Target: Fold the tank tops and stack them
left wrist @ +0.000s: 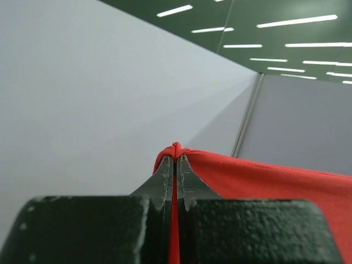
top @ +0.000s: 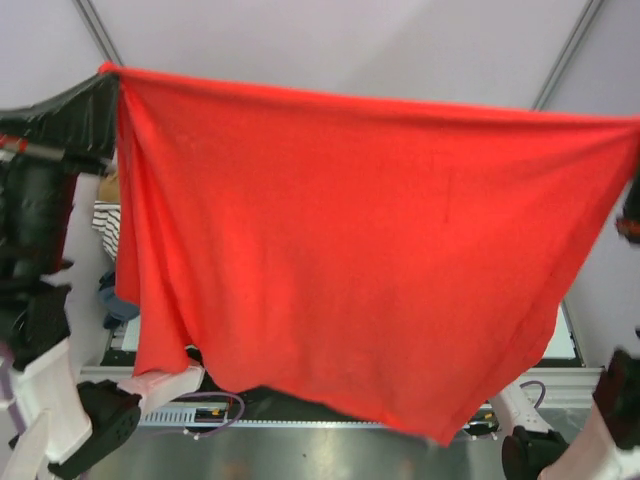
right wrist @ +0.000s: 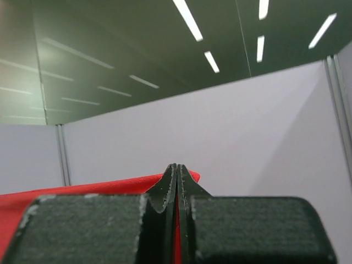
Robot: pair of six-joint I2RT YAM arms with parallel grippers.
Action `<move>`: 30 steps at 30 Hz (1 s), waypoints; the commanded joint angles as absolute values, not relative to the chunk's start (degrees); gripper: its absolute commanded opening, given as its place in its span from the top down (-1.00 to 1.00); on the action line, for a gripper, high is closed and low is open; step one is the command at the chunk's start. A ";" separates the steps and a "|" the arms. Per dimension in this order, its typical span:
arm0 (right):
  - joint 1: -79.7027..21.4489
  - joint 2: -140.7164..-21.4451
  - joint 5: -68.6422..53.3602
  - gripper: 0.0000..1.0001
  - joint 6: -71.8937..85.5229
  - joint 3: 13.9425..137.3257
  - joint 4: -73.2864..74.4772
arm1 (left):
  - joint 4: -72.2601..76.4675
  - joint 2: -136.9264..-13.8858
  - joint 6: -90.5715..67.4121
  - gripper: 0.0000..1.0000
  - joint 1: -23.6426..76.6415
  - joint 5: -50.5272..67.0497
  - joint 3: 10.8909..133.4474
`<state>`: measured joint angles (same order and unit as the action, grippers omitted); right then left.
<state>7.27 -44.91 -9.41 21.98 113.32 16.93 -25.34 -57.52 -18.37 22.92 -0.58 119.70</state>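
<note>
A large red tank top (top: 350, 260) hangs in the air, stretched wide like a curtain across the overhead view. The left hand (left wrist: 176, 160) is clenched on its upper left corner. The right hand (right wrist: 176, 168) is clenched on the upper right corner, with red cloth pinched between its fingers. A striped cloth (top: 104, 222) peeks out past the left edge.

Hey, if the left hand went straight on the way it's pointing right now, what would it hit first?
Past the red tank top pinched at its tips, the left hand points at the pale partition wall. Nothing else shows between them, though the distance is unclear.
</note>
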 commanded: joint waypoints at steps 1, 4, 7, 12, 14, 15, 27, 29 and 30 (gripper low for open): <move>7.65 -54.48 -8.44 1.00 23.55 111.97 18.64 | -25.41 -66.77 -15.47 0.99 22.76 -6.94 123.04; 7.65 -59.58 -8.79 1.00 25.57 110.04 15.30 | -24.17 -71.35 -15.90 0.99 21.19 -6.68 124.79; 7.65 -66.60 -9.31 1.00 27.07 110.74 12.49 | -23.03 -77.15 -18.01 0.99 18.20 -3.70 126.47; 7.65 -75.75 -10.63 1.00 29.35 115.74 10.02 | -20.83 -84.36 -20.47 0.99 14.25 -0.44 129.63; 7.56 -79.62 -10.90 1.00 29.44 119.96 10.37 | -20.39 -86.04 -20.48 0.99 13.71 1.21 132.62; 7.56 -80.67 -11.07 1.00 29.44 121.71 10.63 | -20.13 -86.91 -20.30 0.99 13.54 1.49 133.41; 11.60 -78.42 -14.24 1.00 31.55 133.08 14.95 | -13.10 -78.24 -20.39 0.99 14.67 5.62 130.09; 11.60 -73.68 -14.33 1.00 31.73 128.26 11.70 | -11.08 -72.90 -20.04 1.00 15.38 5.71 124.30; 11.60 -68.95 -14.07 1.00 31.73 123.88 10.47 | -10.55 -70.95 -19.78 1.00 16.34 5.54 122.36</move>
<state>11.11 -77.19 -13.67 30.96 129.45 16.12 -17.04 -78.00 -19.55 15.09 4.93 125.45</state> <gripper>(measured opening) 0.009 0.011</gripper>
